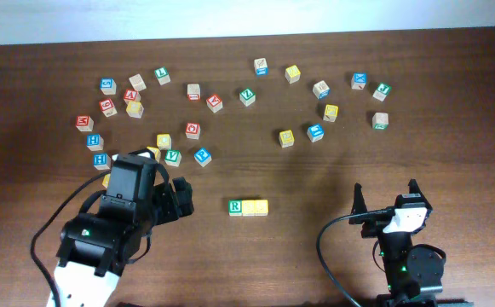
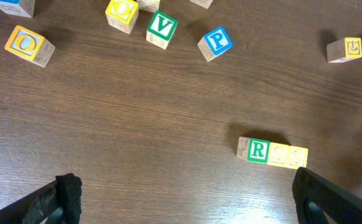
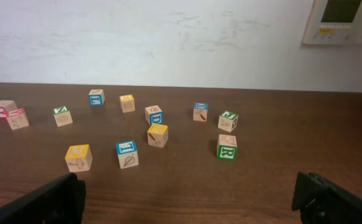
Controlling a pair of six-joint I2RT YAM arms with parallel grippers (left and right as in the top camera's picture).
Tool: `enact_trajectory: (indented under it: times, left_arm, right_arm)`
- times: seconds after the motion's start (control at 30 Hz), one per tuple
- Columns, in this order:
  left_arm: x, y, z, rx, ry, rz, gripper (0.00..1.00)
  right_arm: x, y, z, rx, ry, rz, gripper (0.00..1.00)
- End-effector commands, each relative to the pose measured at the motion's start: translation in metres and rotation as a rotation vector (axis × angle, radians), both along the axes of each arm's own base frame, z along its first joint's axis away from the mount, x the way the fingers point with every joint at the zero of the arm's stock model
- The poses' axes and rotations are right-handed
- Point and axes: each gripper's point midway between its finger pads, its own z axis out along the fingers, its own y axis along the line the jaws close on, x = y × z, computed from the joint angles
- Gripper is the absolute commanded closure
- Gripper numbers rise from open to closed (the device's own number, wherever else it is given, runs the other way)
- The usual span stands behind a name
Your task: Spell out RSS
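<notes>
**The Word Looks Done and Both Jaws Are Empty**

The left jaws are wide open and hold nothing. Their two dark fingers (image 2: 65, 198) sit at the bottom corners of the left wrist view, with bare counter (image 2: 137, 124) between them. The right jaws are wide open too, and they hold nothing.

Just ahead of the left jaws, over by their right-side finger, lies the RSS row (image 2: 272, 152). The green R cube (image 2: 258, 150) comes first. Then come two yellow cubes (image 2: 280, 154). All three touch side by side in a line. Seen from above, the row lies between the two pairs of jaws, nearer the left ones.

Farther ahead of the left jaws are loose cubes, like a green V cube (image 2: 162, 27) and a blue P cube (image 2: 215, 40). They are well apart from the row. More loose cubes lie far ahead of the right jaws.

I think the putting-down part is over and this is the very end of the job. The next move should be small. The left jaws need to lift up and back, and their right-side finger must not bump the last yellow cube, which is well below it.

Some things are hard to see. The letters on the yellow cubes are too pale to read, so I cannot tell if both say S. The right wrist view does not show the row at all. Only the finger ends show in the wrist views, because the picture edge cuts off the rest.
</notes>
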Motion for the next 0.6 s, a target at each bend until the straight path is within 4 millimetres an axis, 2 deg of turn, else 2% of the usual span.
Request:
enact_trajectory:
  times: [0.0,0.17,0.3,0.37,0.43,0.5,0.57]
  left_arm:
    - [0.002,0.002,0.004,0.010,-0.015,0.001,0.01]
    - [-0.019,0.010,-0.007,0.046,0.079,0.005,0.01]
    - [-0.015,0.015,-0.005,0.120,0.054,-0.064,0.01]
    - [0.003,0.009,0.006,0.117,-0.037,-0.105,0.01]
    - [0.021,0.003,0.034,0.144,-0.234,-0.201,0.01]
    - [0.014,0.014,0.039,0.168,-0.293,-0.202,0.01]
    - [0.003,0.015,0.045,0.177,-0.412,-0.284,0.01]
  right_arm:
    - [0.000,-0.002,-0.002,0.004,0.001,-0.009,0.02]
    - [0.000,-0.002,-0.002,0.004,0.001,-0.009,0.02]
    - [0.000,-0.002,-0.002,0.004,0.001,-0.009,0.02]
    - [0.000,-0.002,-0.002,0.004,0.001,-0.009,0.02]
    - [0.000,-0.002,-0.002,0.004,0.001,-0.009,0.02]
    - [0.000,-0.002,-0.002,0.004,0.001,-0.009,0.02]
    - [0.000,-0.002,-0.002,0.004,0.001,-0.009,0.02]
